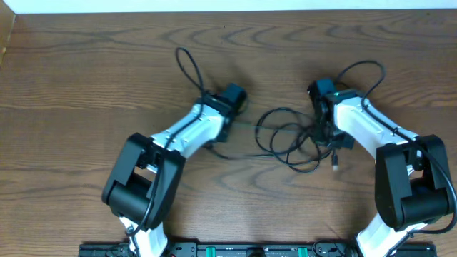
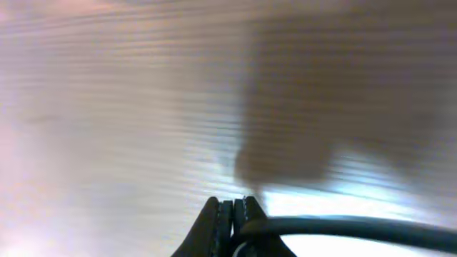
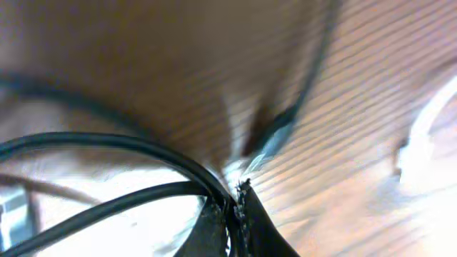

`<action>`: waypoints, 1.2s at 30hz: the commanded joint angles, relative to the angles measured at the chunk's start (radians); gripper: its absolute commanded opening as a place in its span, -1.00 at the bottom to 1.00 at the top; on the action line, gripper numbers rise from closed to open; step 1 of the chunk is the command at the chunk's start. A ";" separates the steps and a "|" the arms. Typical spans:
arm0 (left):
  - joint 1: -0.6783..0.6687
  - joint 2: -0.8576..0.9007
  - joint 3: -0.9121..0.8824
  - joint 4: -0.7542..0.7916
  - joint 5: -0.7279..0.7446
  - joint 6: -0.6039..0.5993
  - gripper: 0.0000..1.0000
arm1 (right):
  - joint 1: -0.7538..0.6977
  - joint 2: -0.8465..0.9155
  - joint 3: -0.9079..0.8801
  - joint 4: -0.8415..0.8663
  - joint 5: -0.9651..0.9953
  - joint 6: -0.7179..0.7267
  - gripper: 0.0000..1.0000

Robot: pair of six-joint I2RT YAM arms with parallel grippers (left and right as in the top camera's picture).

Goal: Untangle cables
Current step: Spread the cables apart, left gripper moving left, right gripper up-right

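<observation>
The cables [image 1: 289,139] lie as a tangle of thin black loops on the wooden table between my two arms. A pale thin strand [image 1: 248,123] runs taut from the tangle toward my left gripper [image 1: 234,114]. In the left wrist view the left gripper [image 2: 233,203] is shut, and a black cable [image 2: 343,227] leaves its right finger to the right. My right gripper [image 1: 330,139] is at the tangle's right edge. In the right wrist view it [image 3: 235,189] is shut on black cable strands [image 3: 107,143] that curve off to the left. A small plug [image 1: 335,165] hangs just below it.
Thicker black arm cords loop behind the left wrist [image 1: 187,68] and the right wrist [image 1: 360,71]. A black strand [image 1: 235,155] trails right from under the left arm. A dark plug [image 3: 275,135] and a blurred white shape [image 3: 421,143] show in the right wrist view.
</observation>
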 commanded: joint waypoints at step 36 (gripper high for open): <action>0.629 -0.092 0.000 -0.121 -0.103 -0.141 -0.85 | -0.284 -0.013 0.534 -0.238 0.275 -0.140 -0.98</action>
